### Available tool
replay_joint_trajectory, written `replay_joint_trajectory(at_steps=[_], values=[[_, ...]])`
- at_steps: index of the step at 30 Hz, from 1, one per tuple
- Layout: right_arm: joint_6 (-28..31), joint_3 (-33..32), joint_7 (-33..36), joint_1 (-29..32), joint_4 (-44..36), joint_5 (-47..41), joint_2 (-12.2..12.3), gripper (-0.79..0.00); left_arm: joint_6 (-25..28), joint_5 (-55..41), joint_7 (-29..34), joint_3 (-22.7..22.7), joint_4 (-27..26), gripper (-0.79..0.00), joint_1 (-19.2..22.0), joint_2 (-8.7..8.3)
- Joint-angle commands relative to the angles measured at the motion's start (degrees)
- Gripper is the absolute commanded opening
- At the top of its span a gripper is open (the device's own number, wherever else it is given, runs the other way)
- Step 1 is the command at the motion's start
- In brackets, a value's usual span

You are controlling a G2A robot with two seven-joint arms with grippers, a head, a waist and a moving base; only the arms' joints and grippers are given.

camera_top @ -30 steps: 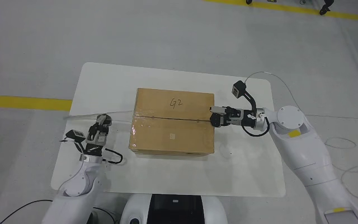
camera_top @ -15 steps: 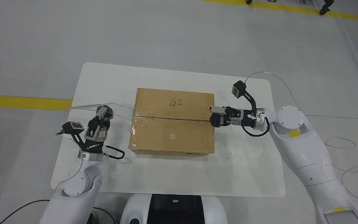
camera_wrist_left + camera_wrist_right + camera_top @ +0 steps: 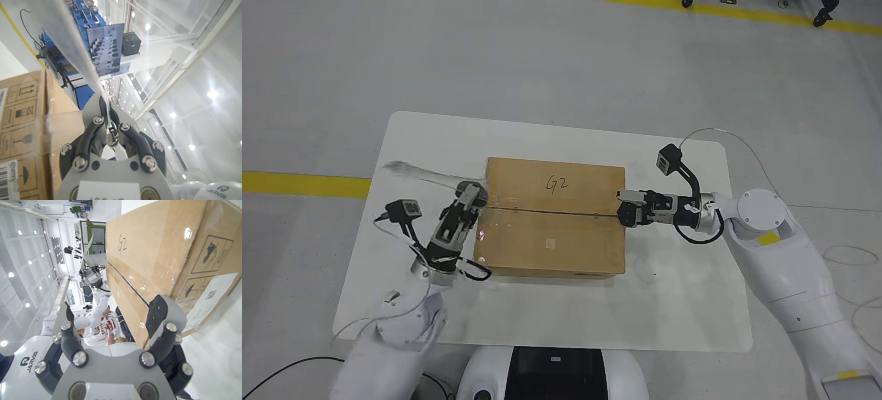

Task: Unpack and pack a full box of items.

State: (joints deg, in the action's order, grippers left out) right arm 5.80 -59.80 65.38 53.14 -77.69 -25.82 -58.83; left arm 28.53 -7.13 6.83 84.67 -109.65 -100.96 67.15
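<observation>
While the table (image 3: 542,135) carries the sealed box (image 3: 552,215) at its centre, we see the right gripper (image 3: 625,210) spread wide at the box's 3 o'clock end. At 9 o'clock, the left gripper (image 3: 470,195) pinches a clear tape strip (image 3: 427,176).

Left arm bends in from the near side, left gripper (image 3: 467,200) tipped upward, fingers pinched tight on a tape strip (image 3: 422,176). Right arm stretches inward, wrist level, right gripper (image 3: 623,210) spread wide.
</observation>
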Motion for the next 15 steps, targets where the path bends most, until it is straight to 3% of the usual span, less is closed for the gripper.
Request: replay_joint_trajectory(at_steps=[1,7,15], values=[[0.0,0.0,0.0,0.0,0.0,0.0,0.0,0.000,-1.8,5.3,-0.1,-0.3,-0.7,-0.785,0.3,0.01],[0.0,0.0,0.0,0.0,0.0,0.0,0.0,0.000,-6.8,16.3,-1.3,-3.4,-2.2,-0.785,1.1,0.32],[0.0,0.0,0.0,0.0,0.0,0.0,0.0,0.000,-11.8,22.6,0.8,-6.7,-2.4,-0.785,2.4,0.57]])
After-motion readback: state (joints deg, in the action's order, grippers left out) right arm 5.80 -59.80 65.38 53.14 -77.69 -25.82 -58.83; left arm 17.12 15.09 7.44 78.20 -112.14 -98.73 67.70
